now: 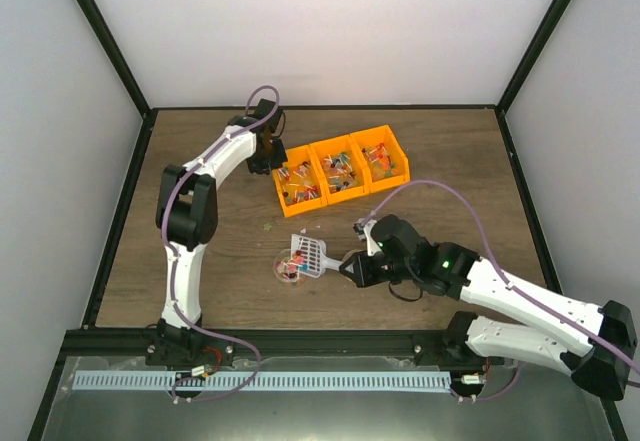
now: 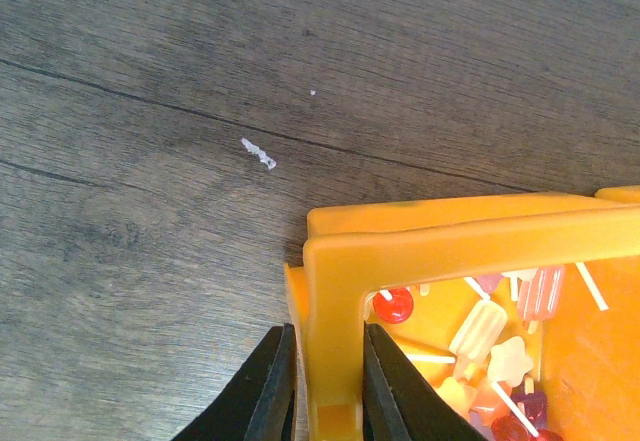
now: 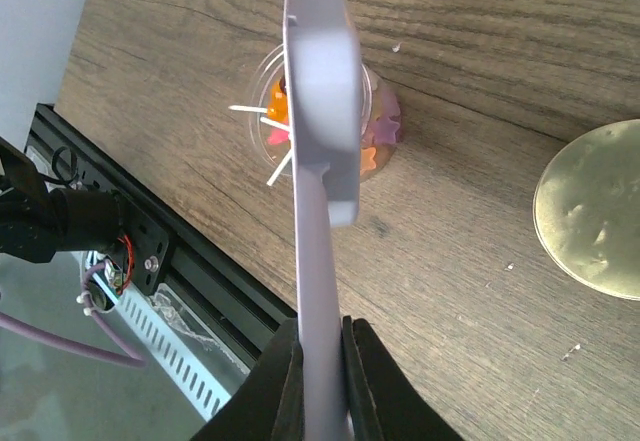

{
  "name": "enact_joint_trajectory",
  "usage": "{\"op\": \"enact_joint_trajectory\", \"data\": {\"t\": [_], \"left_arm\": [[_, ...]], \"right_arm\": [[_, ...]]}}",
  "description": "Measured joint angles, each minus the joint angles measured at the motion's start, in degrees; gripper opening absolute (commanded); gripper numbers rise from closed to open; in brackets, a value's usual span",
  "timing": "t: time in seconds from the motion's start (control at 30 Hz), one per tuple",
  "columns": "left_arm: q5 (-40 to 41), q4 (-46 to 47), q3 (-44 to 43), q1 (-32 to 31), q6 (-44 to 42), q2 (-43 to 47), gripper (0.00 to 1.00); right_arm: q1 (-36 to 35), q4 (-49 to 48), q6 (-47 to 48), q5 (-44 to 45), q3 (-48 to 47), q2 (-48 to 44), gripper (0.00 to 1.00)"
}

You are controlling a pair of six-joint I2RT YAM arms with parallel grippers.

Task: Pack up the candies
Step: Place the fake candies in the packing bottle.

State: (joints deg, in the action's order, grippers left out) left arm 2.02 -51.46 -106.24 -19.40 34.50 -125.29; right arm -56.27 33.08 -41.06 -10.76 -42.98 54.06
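The tiny mixed-colour candies (image 1: 292,266) lie in three orange plastic bins (image 1: 335,143) and in a small clear round cup (image 1: 281,273) under the pale plastic scoop (image 3: 320,111). The right gripper (image 3: 320,361) is clamped on the scoop's handle and the left gripper (image 2: 325,386) on a bin wall. A hasty tilt could scatter sweets past the cup.

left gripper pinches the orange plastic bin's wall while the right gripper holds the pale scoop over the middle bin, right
No: the right wrist view shows the pale plastic scoop over the clear round cup of candies, not a bin. Rest holds.

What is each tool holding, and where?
The left tool pinches a wall of the orange bin; the right tool grips the scoop by its handle.
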Motion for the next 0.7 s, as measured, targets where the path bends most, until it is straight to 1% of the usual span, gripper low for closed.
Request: {"op": "enact_joint_trajectory", "data": {"t": [0.3, 0.5, 0.6, 0.7], "left_arm": [[-0.2, -0.1, 0.0, 0.4, 0.0, 0.0, 0.19], [-0.2, -0.1, 0.0, 0.5, 0.0, -0.1, 0.2], [-0.2, -0.1, 0.0, 0.6, 0.0, -0.1, 0.22], [-0.2, -0.3, 0.0, 0.7, -0.1, -0.1, 0.24]], "right_arm": [[-5.6, 6.7, 0.0, 8.2, -6.8, 3.7, 0.01], [-11.9, 11.8, -1.7, 14.8, -12.5, 8.3, 0.01], [-14.0, 14.1, -2.5, 17.6, -15.4, 10.7, 0.01], [-14.5, 14.8, -3.8, 19.6, -15.8, 10.7, 0.01]]}}
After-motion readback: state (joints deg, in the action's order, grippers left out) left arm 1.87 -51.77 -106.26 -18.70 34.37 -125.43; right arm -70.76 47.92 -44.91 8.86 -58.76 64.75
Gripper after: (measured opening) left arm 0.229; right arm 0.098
